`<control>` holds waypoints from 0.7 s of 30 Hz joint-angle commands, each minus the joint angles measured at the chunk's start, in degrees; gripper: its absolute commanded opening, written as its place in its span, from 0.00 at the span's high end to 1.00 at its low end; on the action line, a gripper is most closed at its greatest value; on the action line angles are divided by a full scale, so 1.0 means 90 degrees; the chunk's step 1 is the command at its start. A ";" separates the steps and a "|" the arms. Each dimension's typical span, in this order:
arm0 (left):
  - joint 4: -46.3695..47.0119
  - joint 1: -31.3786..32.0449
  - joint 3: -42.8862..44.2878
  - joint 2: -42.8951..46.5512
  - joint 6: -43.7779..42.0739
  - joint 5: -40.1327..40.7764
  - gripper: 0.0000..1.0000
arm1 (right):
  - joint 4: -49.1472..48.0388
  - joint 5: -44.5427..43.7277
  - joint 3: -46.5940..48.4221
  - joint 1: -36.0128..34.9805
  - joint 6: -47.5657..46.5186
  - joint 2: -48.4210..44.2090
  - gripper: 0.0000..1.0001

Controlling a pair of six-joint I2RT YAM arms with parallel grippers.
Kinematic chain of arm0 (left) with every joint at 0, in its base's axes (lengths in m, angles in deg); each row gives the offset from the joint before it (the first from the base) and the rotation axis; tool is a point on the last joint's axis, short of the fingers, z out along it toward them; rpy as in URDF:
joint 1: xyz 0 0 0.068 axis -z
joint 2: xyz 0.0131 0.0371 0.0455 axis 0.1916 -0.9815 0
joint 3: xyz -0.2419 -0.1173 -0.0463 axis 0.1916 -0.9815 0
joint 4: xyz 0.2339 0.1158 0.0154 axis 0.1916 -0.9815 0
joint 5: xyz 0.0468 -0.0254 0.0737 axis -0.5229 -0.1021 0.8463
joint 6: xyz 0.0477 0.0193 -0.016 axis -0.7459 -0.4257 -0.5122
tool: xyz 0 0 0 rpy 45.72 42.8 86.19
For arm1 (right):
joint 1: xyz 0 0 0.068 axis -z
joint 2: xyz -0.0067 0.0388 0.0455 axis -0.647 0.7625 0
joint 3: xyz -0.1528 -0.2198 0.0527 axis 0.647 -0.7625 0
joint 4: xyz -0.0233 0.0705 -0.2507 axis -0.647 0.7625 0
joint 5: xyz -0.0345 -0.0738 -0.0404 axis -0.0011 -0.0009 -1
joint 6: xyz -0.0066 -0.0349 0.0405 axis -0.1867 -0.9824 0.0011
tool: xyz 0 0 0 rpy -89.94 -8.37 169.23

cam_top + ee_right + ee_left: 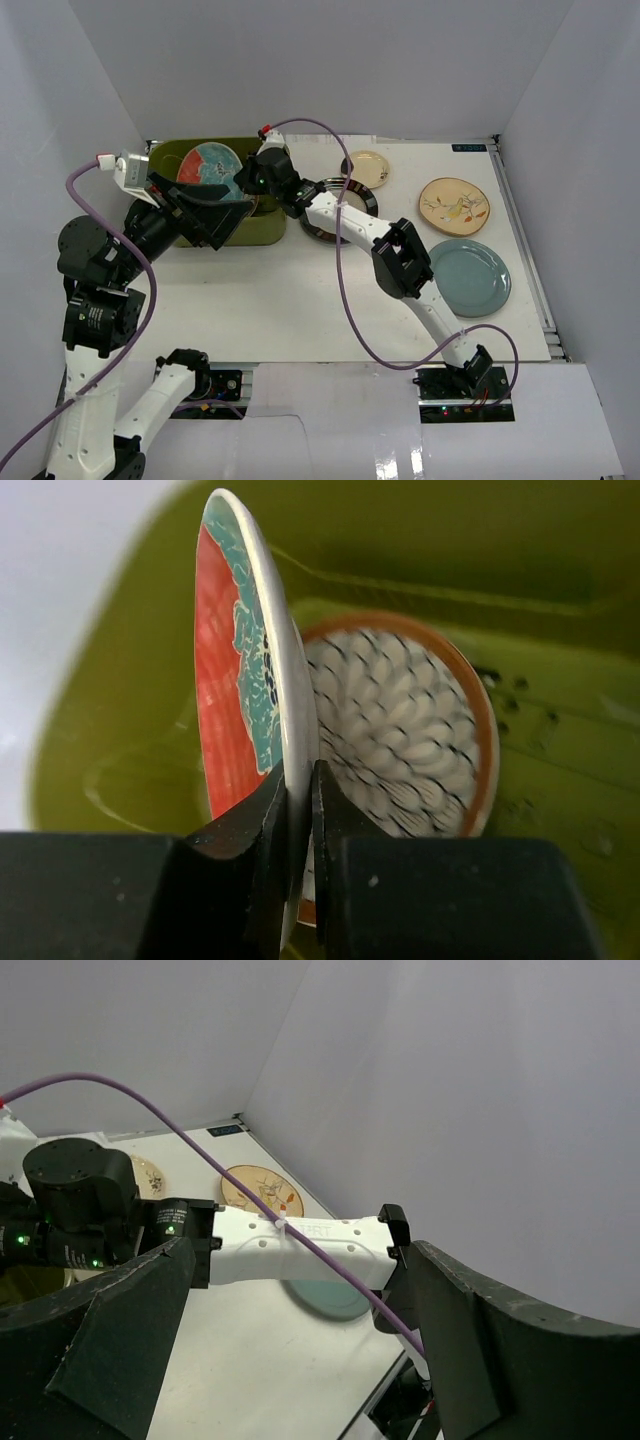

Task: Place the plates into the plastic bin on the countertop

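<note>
**One red-and-teal plate [235, 680] clenched upright over plastic bin [120, 680]**

Plate is gripped by its rim in right pincer [298, 780], fingers clamped on it, red face to pincer's left. Scale-patterned plate [400, 720] w/ brown rim is seen inside bin, just beyond fingertips, to their right. Left pincer [300, 1250] is spread wide, nothing held. Small cream plate [366, 168], bird plate [454, 203] and lt-blue plate [470, 277] are seen on countertop [300, 310], well to the right of right pincer.
</note>
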 commanded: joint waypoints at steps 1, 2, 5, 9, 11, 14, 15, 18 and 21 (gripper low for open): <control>-0.0019 0.0043 -0.0123 -0.0021 -0.0089 0.0165 0.02 | -0.1061 -0.0079 -0.0116 0.0003 0.0201 -0.0456 0.92; -0.0009 0.0052 -0.0191 -0.0011 -0.0060 0.0185 0.02 | -0.0985 -0.0050 -0.0138 0.0022 0.0249 -0.0408 0.92; -0.0009 0.0053 -0.0299 0.0008 0.0027 0.0234 0.02 | -0.0838 -0.0011 -0.0099 0.0023 0.0259 -0.0310 0.92; -0.0058 0.0053 -0.0572 0.0047 0.0096 0.0486 0.02 | -0.0750 -0.0030 -0.0294 0.0003 0.0269 -0.0378 0.50; -0.0213 0.0053 -0.0777 0.0028 0.0106 0.0721 0.02 | -0.0672 -0.0128 -0.0421 0.0003 0.0192 -0.0485 0.25; -0.0409 0.0053 -0.0982 -0.0021 0.0077 0.1161 0.02 | -0.0633 -0.0274 -0.0655 -0.0016 -0.0013 -0.0778 0.06; -0.0448 0.0053 -0.1012 -0.0050 0.0067 0.1249 0.02 | -0.0604 -0.0323 -0.0704 -0.0016 -0.0091 -0.0875 0.04; -0.0565 0.0053 -0.1129 -0.0070 0.0096 0.1629 0.02 | -0.0497 -0.0538 -0.0996 -0.0016 -0.0452 -0.1450 0.07; -0.0566 0.0053 -0.1198 -0.0031 0.0271 0.1845 0.02 | -0.0496 -0.0714 -0.1524 -0.0016 -0.0872 -0.2152 0.10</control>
